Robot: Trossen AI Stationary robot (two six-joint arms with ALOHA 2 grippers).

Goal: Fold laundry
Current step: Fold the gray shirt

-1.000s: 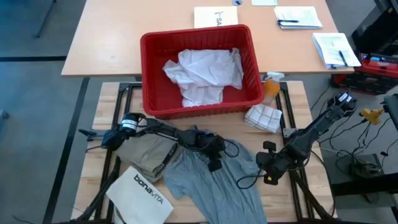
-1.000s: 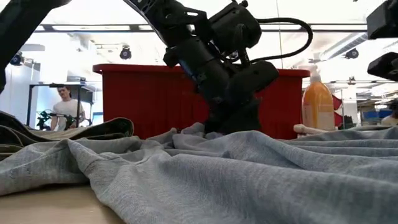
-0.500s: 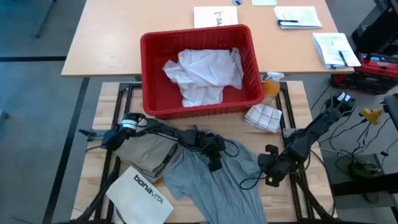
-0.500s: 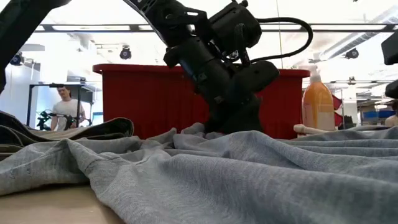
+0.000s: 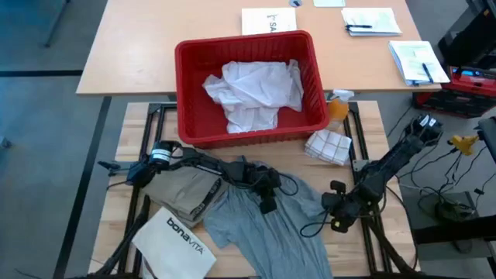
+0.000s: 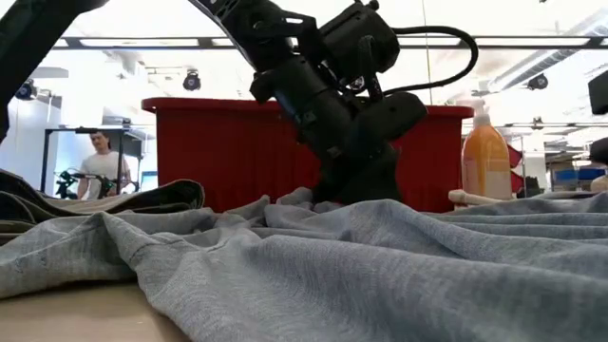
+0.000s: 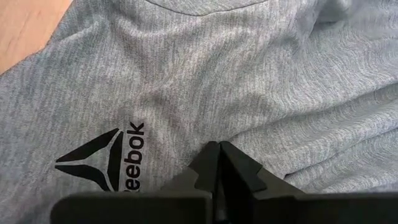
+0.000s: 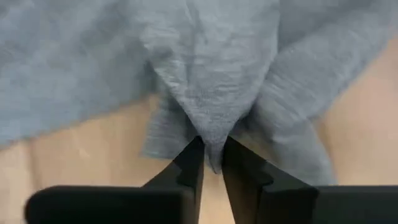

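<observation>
Grey T-shirt (image 5: pixel 271 221) spread on counter (image 5: pixel 124 205) before red bin (image 5: pixel 194 77). Soft, limp, light; best grip at hems, shoulders. Left claw (image 7: pixel 219 149) clenched, empty, above chest logo. Right claw (image 8: pixel 211 152) pinching fabric fold at shirt edge.

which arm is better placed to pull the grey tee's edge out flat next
Right, probably. The right claw already pinches a fold at the edge of the grey T-shirt, over bare table. The left claw is shut mid-shirt beside the logo, away from any edge.
</observation>
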